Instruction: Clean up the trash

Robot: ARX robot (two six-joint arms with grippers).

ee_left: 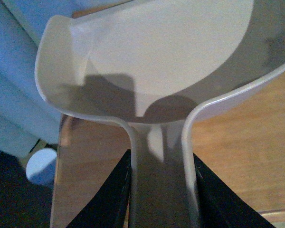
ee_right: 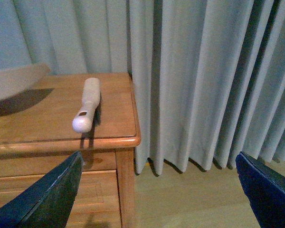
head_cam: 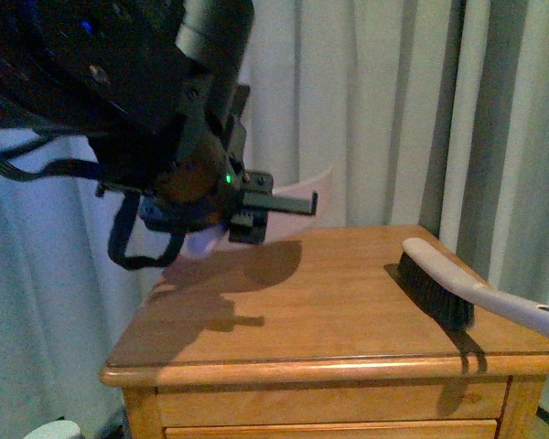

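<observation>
trash, not visible in any view

All three views are adequately lit, with warm wood tones and bluish curtains. In the front view the left arm (head_cam: 119,82) is a dark, unsharp mass, and it throws a soft shadow on the table (head_cam: 366,302). The dustpan (ee_left: 171,47) carries a clear-edged shadow in the left wrist view.

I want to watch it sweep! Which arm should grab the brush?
The right one. The right fingers are open and empty, and the brush lies in their view near the table edge. The left fingers are shut on the dustpan handle.
</observation>
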